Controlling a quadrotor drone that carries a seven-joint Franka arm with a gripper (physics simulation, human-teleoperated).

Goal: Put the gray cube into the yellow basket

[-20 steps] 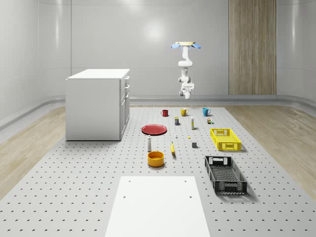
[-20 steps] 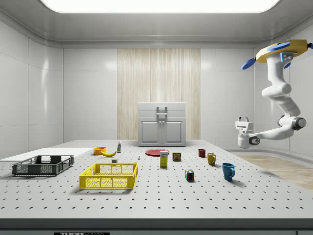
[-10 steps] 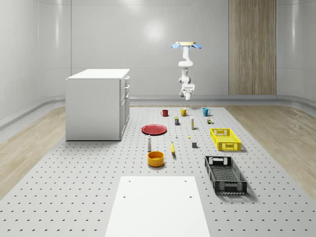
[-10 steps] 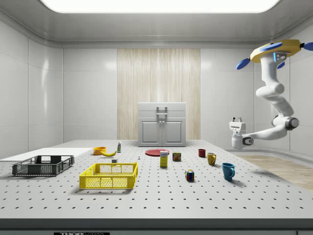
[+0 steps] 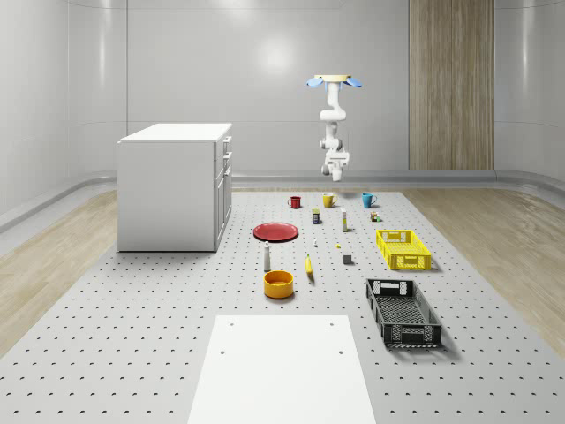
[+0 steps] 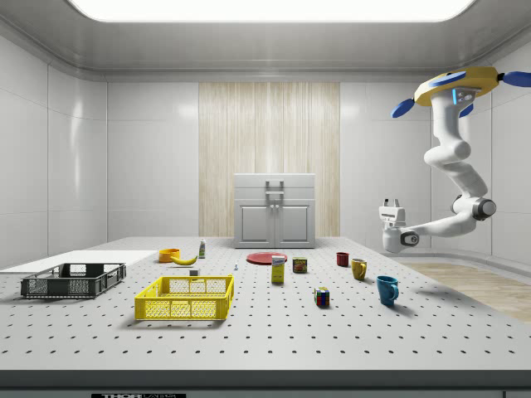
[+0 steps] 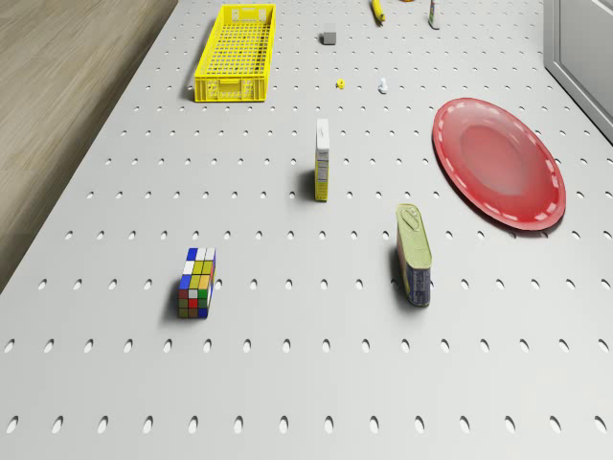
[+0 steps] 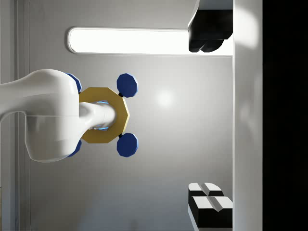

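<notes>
your fingers (image 8: pixel 207 202) are spread wide, pointing up, holding nothing. the gripper (image 6: pixel 390 204) hangs high over the blue mug (image 6: pixel 387 289). the drone (image 6: pixel 455 85) hovers above it. the gray cube (image 5: pixel 348 260) sits far below, near the yellow basket (image 5: pixel 403 248).

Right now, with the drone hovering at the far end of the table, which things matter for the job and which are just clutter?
For the job: gray cube; yellow basket; gripper, held high in the air.

Just lying about: red plate, Rubik's cube, tin can, small box, black basket, orange bowl, mugs, banana.
</notes>
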